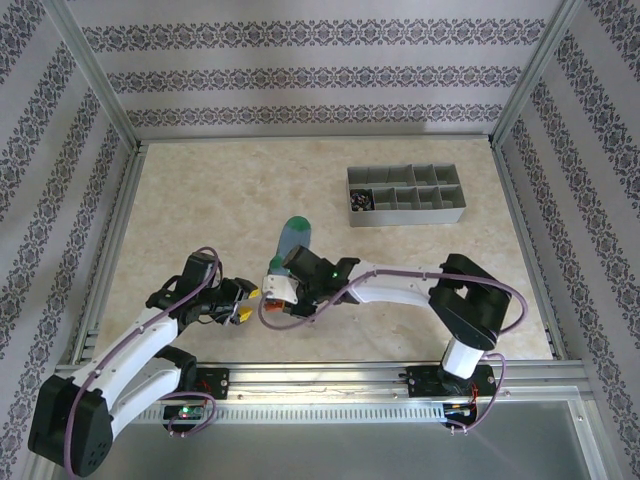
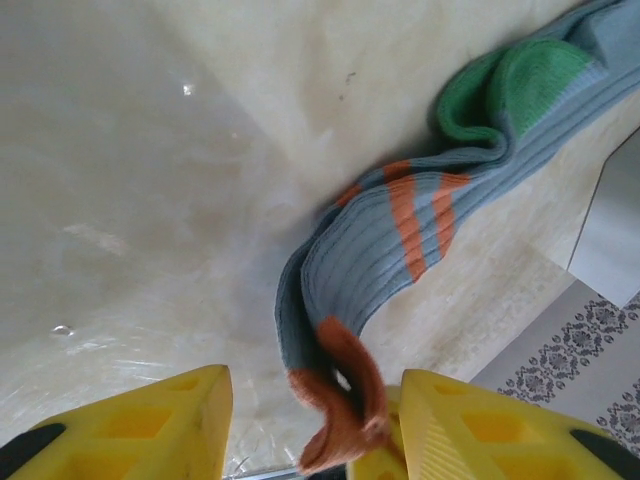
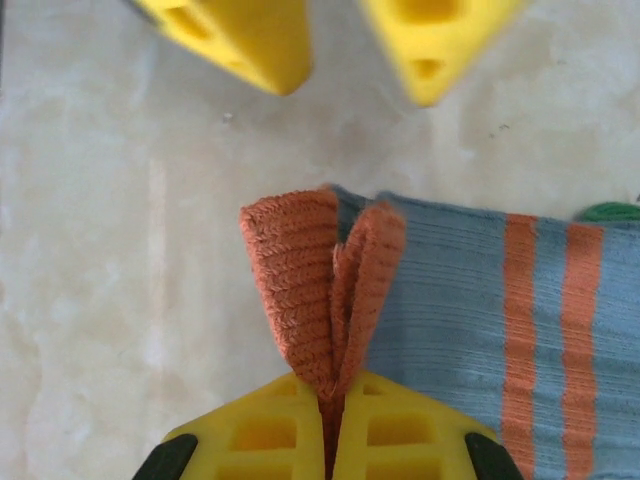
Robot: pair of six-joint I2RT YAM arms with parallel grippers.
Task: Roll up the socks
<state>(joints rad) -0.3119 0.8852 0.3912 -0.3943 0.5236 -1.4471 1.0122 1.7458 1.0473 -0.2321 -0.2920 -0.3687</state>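
Observation:
One of the socks (image 1: pixel 294 238), grey-blue with a green toe and orange bands, lies stretched on the table and runs away from the arms. My right gripper (image 1: pixel 278 285) is shut on its folded orange cuff (image 3: pixel 300 280), which sticks out beyond the yellow fingertips (image 3: pixel 335 388). In the left wrist view the sock (image 2: pixel 430 220) bends down to my left gripper (image 2: pixel 315 400), whose jaws stand open on either side of the lifted cuff (image 2: pixel 345 400). The cuff hangs close to the right-hand finger (image 2: pixel 480 430). In the right wrist view the left gripper's fingers (image 3: pixel 250 40) face the cuff from just beyond it.
A grey compartmented tray (image 1: pixel 400 214) stands at the back right with small dark items in one cell. Patterned walls and a metal frame enclose the pale marbled tabletop (image 1: pixel 200 210). Both arms meet near the front centre.

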